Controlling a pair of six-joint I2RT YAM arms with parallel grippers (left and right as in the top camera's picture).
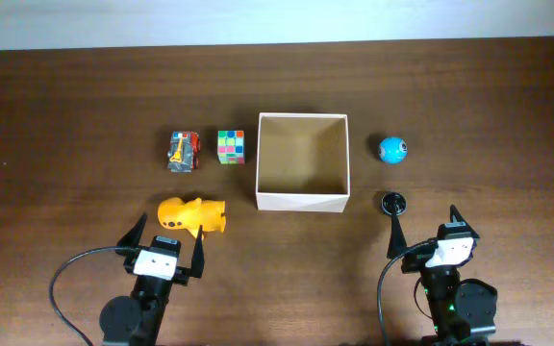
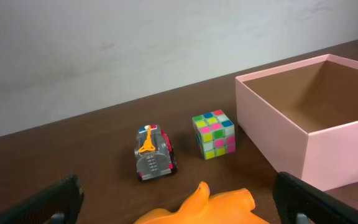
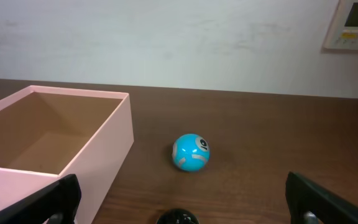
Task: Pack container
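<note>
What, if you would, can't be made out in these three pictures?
Orange toy: left wrist view, bottom edge cuts off all but its top.
Small black object: right wrist view, cut by the bottom edge; overhead, too small to identify.
Container: right wrist view, left edge cuts it; near wall hides part of its floor.
Wall panel: right wrist view, cut by the top-right corner, print too blurred to read.

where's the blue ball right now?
Overhead: the blue ball sits just right of the box, not touching it, beyond the small black object from the right arm.
</note>
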